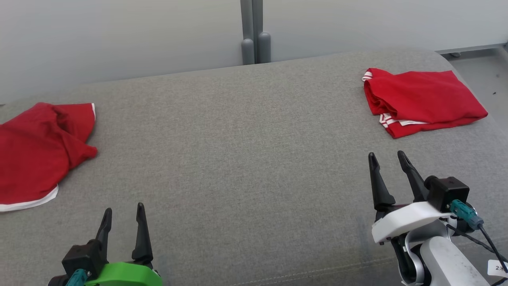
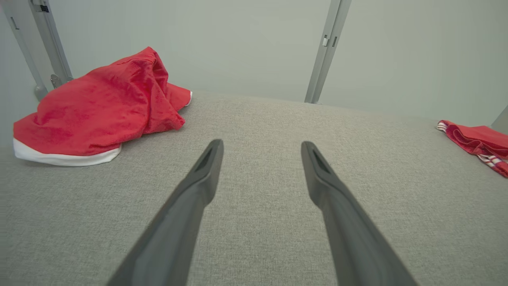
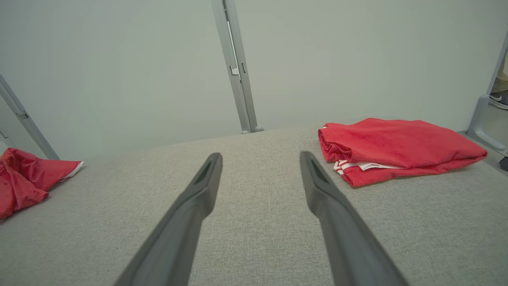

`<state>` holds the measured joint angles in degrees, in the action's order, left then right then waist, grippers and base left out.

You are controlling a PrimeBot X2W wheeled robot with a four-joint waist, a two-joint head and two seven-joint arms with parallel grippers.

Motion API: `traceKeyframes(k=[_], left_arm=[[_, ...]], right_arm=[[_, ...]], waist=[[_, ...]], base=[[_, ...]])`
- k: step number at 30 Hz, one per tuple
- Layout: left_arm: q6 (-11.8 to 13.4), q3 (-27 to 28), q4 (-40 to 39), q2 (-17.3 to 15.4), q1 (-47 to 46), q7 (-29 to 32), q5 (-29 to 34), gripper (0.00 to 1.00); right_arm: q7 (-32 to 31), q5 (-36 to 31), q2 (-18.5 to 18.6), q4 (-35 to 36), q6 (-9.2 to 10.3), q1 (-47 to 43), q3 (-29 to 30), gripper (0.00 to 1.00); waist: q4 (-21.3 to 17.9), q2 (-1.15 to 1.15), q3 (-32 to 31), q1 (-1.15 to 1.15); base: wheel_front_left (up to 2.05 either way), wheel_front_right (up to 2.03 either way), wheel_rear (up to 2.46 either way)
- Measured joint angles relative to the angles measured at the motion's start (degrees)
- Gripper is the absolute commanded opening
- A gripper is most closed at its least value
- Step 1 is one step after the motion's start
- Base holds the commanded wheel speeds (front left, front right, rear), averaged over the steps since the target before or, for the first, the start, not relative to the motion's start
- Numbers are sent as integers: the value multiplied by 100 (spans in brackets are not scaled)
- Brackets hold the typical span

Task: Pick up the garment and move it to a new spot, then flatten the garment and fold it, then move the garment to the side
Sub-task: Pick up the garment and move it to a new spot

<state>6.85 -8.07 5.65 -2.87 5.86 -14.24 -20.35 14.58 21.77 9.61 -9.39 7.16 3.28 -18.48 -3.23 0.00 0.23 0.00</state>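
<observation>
A crumpled red cloth garment with a white hem (image 1: 35,151) lies heaped on the grey fabric-covered bench (image 1: 238,139), ahead of the left tool (image 1: 123,208) and off to its left, well apart from it. The left tool hangs low over bare fabric with its two dark fingers (image 2: 198,190) spread wide and nothing between them. It is released and touches no cloth.

Beyond the gap between the two tools, a grey metal post (image 1: 254,31) rises behind the bench's far edge against the pale wall.

The right tool (image 1: 386,154) is also spread and empty, its fingertips above bare bench. Just ahead of it and slightly to its right lies a folded red cloth garment with white stripes (image 1: 420,99). It is flat and roughly rectangular, with the striped edge facing the tool — near it but not touching. In the right wrist view, a dark shoe with a white sole (image 3: 499,99) shows on the floor past that bundle.
</observation>
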Motion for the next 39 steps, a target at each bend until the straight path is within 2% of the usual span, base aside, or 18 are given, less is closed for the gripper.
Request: traceKeyframes(k=[9, 16, 21, 27, 30, 34, 39], left_arm=[[0, 307, -55, 12, -4, -1, 47, 100], [22, 645, -172, 18, 4, -18, 99, 100], [22, 624, -243, 19, 5, -18, 101, 100], [22, 323, -243, 25, 2, -18, 102, 100], [22, 554, -278, 31, 3, -18, 89, 100], [23, 575, -277, 30, 2, -18, 89, 100], [23, 456, -261, 31, -144, -18, 112, 100]], right_arm=[[0, -68, -13, 83, -10, 2, -151, 100], [-1, -118, -55, 103, -135, 69, -383, 100], [-8, -118, -55, 111, -153, 131, -377, 100], [-7, -118, -45, 132, -121, 130, -219, 100], [-9, -125, -80, 129, -107, 141, -293, 100], [-54, -148, -79, 131, -102, 161, -281, 100], [-80, -223, -1, 175, -100, 261, -230, 100]], waist=[[519, 0, 20, 0], [1042, 0, 43, 0], [1358, 0, 68, 0], [1837, 0, 122, 0], [2107, 0, 174, 0], [2208, 0, 277, 0], [2154, 0, 426, 0]], base=[[0, 0, 0], [0, 0, 0], [0, 0, 0], [0, 0, 0], [0, 0, 0], [0, 0, 0], [0, 0, 0]])
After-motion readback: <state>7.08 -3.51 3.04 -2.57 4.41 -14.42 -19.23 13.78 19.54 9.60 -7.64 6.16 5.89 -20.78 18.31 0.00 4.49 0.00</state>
